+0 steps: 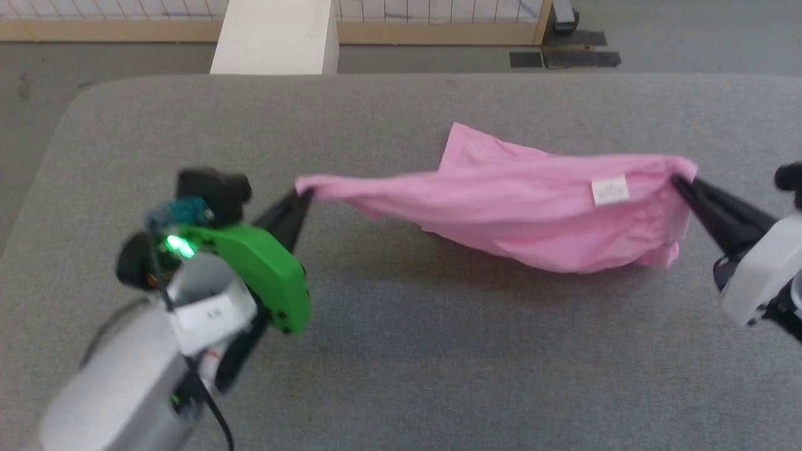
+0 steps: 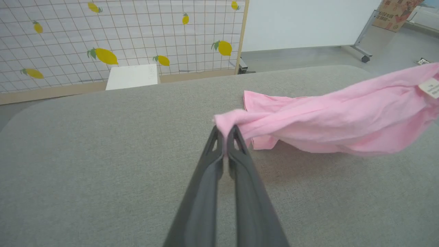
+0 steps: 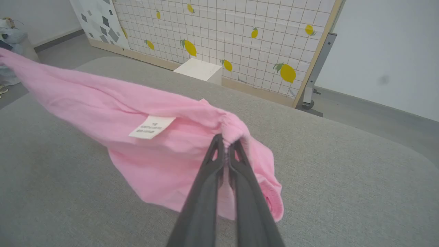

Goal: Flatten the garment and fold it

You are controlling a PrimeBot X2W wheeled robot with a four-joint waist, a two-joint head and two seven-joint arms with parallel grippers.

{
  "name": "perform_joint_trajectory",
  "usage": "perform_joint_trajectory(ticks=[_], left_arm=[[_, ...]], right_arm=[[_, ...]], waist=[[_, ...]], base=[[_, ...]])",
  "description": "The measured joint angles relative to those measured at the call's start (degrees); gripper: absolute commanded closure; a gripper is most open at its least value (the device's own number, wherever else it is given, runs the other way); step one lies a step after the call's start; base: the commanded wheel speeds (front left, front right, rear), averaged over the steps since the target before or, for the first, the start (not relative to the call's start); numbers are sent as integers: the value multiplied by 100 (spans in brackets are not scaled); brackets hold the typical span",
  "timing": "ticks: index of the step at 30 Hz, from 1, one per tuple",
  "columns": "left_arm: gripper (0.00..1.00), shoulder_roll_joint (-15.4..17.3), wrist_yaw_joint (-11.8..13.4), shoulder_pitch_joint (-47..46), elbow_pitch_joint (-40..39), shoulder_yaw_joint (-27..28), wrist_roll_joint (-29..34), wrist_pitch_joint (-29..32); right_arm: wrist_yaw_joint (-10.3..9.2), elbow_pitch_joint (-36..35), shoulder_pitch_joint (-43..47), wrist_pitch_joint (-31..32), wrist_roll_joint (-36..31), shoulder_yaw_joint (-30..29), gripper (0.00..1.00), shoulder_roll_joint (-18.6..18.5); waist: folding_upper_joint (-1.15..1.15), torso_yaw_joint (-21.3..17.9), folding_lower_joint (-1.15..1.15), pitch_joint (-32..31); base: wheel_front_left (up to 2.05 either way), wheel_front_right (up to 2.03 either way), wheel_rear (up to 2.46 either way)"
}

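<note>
The garment (image 1: 520, 207), light pink shorts with a small white tag (image 1: 609, 190), hangs stretched between my two grippers above the grey table (image 1: 401, 351), its lower folds sagging toward the cloth surface. My left gripper (image 1: 304, 193) is shut on the garment's left end (image 2: 228, 121). At the other end my right gripper (image 1: 677, 180) is shut on the gathered waistband (image 3: 231, 132). In the right wrist view the tag (image 3: 152, 127) faces up just left of the pinched corner. One flat corner of the garment (image 2: 255, 97) lies on the table behind the raised part.
The grey padded table has rounded corners and runs wide on all sides. Beyond its far edge stand a white box (image 1: 276, 37) and a lemon-patterned grid screen (image 2: 120, 37). Black floor plates (image 1: 567, 57) lie at the back right.
</note>
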Motion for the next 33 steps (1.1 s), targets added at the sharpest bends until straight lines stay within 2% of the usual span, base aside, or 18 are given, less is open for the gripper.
perform_joint_trajectory(ticks=[6, 11, 15, 19, 28, 33], left_arm=[[100, 375, -270, -896, -299, 545, -248, 298], [100, 530, -491, -1669, -341, 906, -465, 589], [100, 648, -662, -2370, -199, 1116, -603, 809], [100, 719, -820, -3026, 63, 1222, -644, 1004], [100, 719, -1358, -4788, 1268, 1106, -493, 1407], [100, 536, -1637, -6029, 2191, 977, -85, 1348]], right_arm=[[0, -398, -847, -119, 565, -85, 100, -232], [0, -437, -1595, -38, 882, -65, 100, -290], [1, -385, -2288, 149, 1090, -54, 100, -320], [1, -343, -3014, 229, 1072, 222, 100, -517], [3, 655, -4902, -113, 1051, 1081, 100, -706], [4, 1516, -6133, -565, 1011, 1630, 100, -570]], waist=[[0, -75, 0, -319], [0, -149, 0, -439], [0, -173, 0, -339], [0, -186, 0, -130], [0, -251, 0, 726], [0, -302, 1, 1390]], base=[[0, 0, 0], [0, 0, 0], [0, 0, 0], [0, 0, 0], [0, 0, 0], [0, 0, 0]])
